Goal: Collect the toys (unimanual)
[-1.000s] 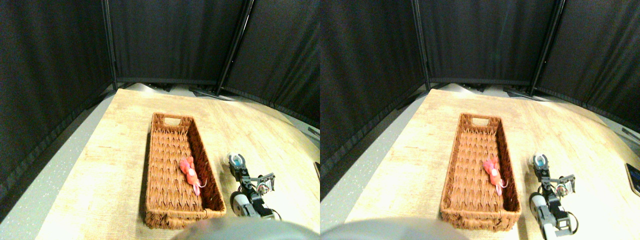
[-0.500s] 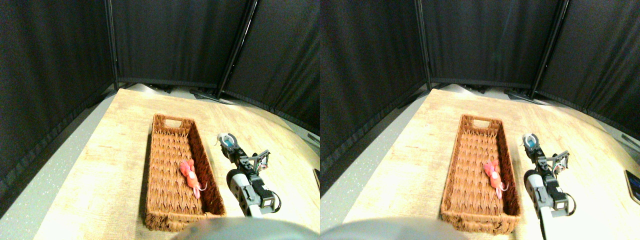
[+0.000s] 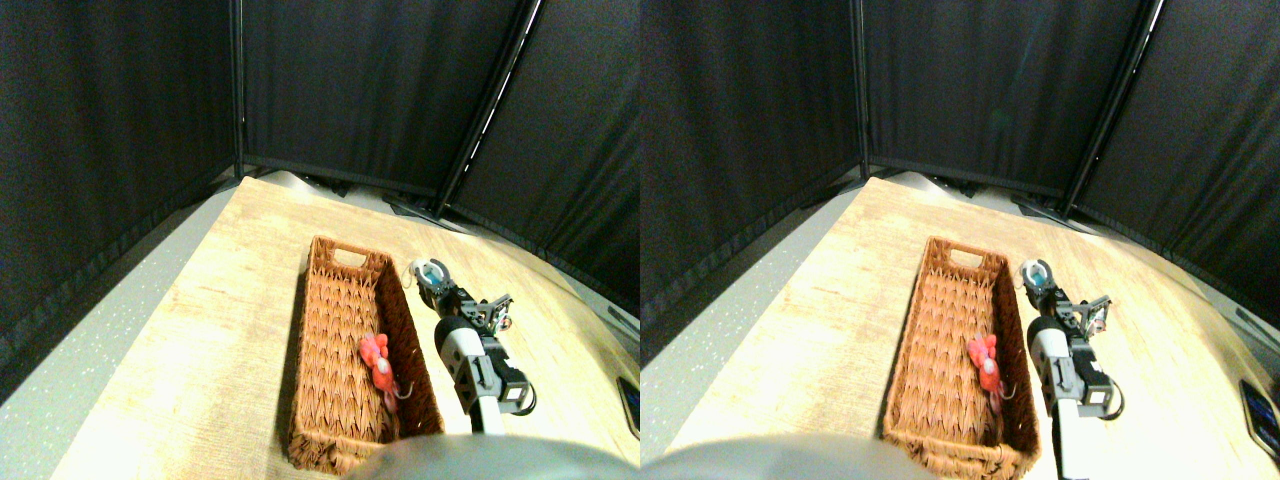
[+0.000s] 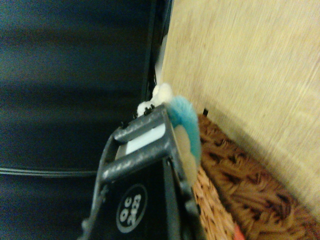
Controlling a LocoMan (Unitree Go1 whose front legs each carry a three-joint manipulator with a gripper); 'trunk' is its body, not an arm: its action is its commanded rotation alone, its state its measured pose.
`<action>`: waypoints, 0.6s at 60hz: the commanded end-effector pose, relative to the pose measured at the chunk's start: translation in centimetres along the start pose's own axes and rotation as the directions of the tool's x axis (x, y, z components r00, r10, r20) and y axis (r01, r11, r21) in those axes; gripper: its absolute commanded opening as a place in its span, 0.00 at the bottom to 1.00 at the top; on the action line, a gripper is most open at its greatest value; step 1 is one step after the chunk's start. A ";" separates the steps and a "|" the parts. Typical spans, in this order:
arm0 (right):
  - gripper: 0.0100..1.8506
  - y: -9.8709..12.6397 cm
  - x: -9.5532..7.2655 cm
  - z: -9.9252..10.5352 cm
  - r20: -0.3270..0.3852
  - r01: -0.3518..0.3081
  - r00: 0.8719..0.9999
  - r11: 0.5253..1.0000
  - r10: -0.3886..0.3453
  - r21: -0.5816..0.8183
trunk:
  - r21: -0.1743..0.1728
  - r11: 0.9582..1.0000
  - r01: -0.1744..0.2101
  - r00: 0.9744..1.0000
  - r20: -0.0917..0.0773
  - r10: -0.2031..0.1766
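**Clerk:** Moved since the earlier frame: right gripper (image 3: pixel 432 274), carried from beside the basket's (image 3: pixel 325 400) near half to just beside its far right rim. Camera shifted too.

**Checker:** Contents?

**Clerk:** Blue toy (image 3: pixel 433 271), clamped between the jaws. Red toy (image 3: pixel 377 358) already inside, by the right wall.

**Checker:** Step?

**Clerk:** Transport. Next, likely: cross the rim, then release over the weave.
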 end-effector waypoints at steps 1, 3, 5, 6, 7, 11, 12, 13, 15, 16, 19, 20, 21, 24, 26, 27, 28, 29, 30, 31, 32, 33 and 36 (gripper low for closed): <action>0.03 1.0 0.0 0.2 0.022 -0.030 0.999 0.999 0.030 0.012 | -0.059 0.998 -0.022 1.000 0.007 0.022; 0.03 1.0 0.1 0.1 0.018 -0.033 0.999 0.999 0.033 0.012 | -0.063 0.998 -0.025 1.000 0.007 0.025; 0.03 1.2 0.2 0.0 0.013 -0.038 0.999 0.999 0.038 0.012 | -0.070 0.997 -0.031 0.999 0.009 0.031; 0.03 1.3 0.3 -0.1 0.011 -0.040 0.999 0.999 0.039 0.008 | -0.071 0.997 -0.032 0.999 0.010 0.033; 0.03 1.3 0.3 -0.1 0.006 -0.043 0.999 0.999 0.043 0.000 | -0.074 0.997 -0.034 0.999 0.010 0.035; 0.03 1.6 0.5 -0.7 -0.019 -0.061 0.998 0.998 0.061 -0.011 | -0.084 0.996 -0.042 0.999 0.013 0.044; 0.03 1.6 0.5 -0.7 -0.019 -0.061 0.998 0.998 0.061 -0.011 | -0.086 0.995 -0.044 0.999 0.014 0.045; 0.03 1.7 0.5 -0.8 -0.023 -0.061 0.998 0.998 0.061 -0.012 | -0.089 0.995 -0.047 0.999 0.014 0.049; 0.03 1.9 0.4 -1.2 -0.017 -0.050 0.999 0.999 0.050 -0.021 | -0.096 0.994 -0.053 0.998 0.014 0.054; 0.03 2.0 0.4 -1.4 -0.019 -0.050 0.999 0.998 0.050 -0.026 | -0.098 0.994 -0.055 0.998 0.015 0.057; 0.03 2.1 0.5 -1.9 -0.034 -0.044 0.998 0.999 0.044 0.002 | -0.107 0.992 -0.063 0.998 0.017 0.065; 0.03 2.1 0.5 -1.9 -0.034 -0.044 0.998 0.999 0.044 0.002 | -0.107 0.992 -0.063 0.998 0.017 0.065; 0.03 2.2 0.5 -2.2 -0.047 -0.041 0.998 0.999 0.043 0.035 | -0.111 0.991 -0.068 0.997 0.018 0.070; 0.03 2.3 0.5 -2.5 -0.072 -0.042 0.996 0.998 0.045 0.052 | -0.117 0.990 -0.074 0.997 0.020 0.077; 0.03 2.4 0.6 -2.8 -0.086 -0.048 0.995 0.997 0.053 0.055 | -0.121 0.990 -0.078 0.997 0.020 0.081; 0.03 2.4 0.7 -3.0 -0.101 -0.054 0.993 0.997 0.060 0.056 | -0.122 0.989 -0.079 0.996 0.020 0.082; 0.03 2.4 0.7 -3.1 -0.109 -0.060 0.992 0.997 0.066 0.057 | -0.124 0.989 -0.081 0.996 0.020 0.084; 0.03 2.4 0.7 -3.2 -0.109 -0.062 0.992 0.996 0.068 0.056 | -0.126 0.988 -0.083 0.996 0.020 0.087; 0.03 2.5 0.7 -3.4 -0.111 -0.065 0.991 0.997 0.070 0.047 | -0.127 0.988 -0.084 0.996 0.021 0.087; 0.03 2.5 0.7 -3.4 -0.111 -0.065 0.991 0.997 0.070 0.047 | -0.129 0.988 -0.086 0.996 0.020 0.090; 0.03 2.5 0.7 -3.5 -0.112 -0.066 0.991 0.997 0.070 0.039 | -0.130 0.988 -0.087 0.996 0.020 0.090; 0.03 2.5 0.7 -3.6 -0.112 -0.066 0.991 0.997 0.070 0.035 | -0.131 0.987 -0.088 0.996 0.020 0.091; 0.03 2.5 0.7 -3.9 -0.114 -0.064 0.991 0.997 0.069 0.045 | -0.133 0.987 -0.089 0.996 0.019 0.093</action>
